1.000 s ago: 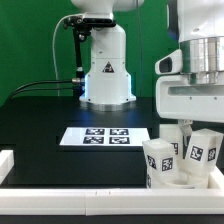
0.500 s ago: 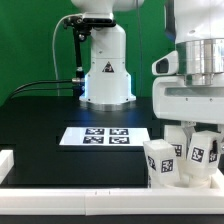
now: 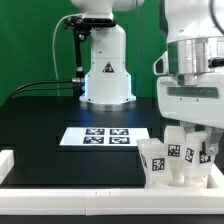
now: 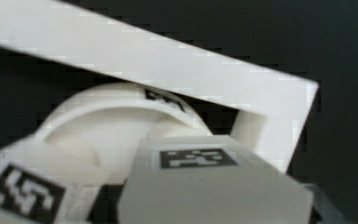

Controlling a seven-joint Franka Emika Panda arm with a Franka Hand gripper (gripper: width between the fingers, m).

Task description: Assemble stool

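Toward the middle of the black worktop [image 3: 40, 125], the marker board [image 3: 104, 136] lay flat and bare of parts. A white border rail [image 3: 90, 176] ran along the near edge. At the near corner on the exterior view's right stood the stool [image 3: 180, 158], its chunky white legs upright and tagged, bunched close together against the rails. In the wrist view one leg [image 4: 96, 135] filled the lower middle of the frame, with the rail corner [image 4: 274, 95] just behind it.

The gripper [image 3: 190, 128] hung directly over the legs, its fingertips down among them; whether the jaws were clamped on a leg or merely straddling it, I could not tell.

The kit looked like light, rigid plastic: stiff, unlikely to deform, but smooth and probably slippery. A hold across a leg's flat tagged faces, low enough to stop it tipping, seemed the soundest grip
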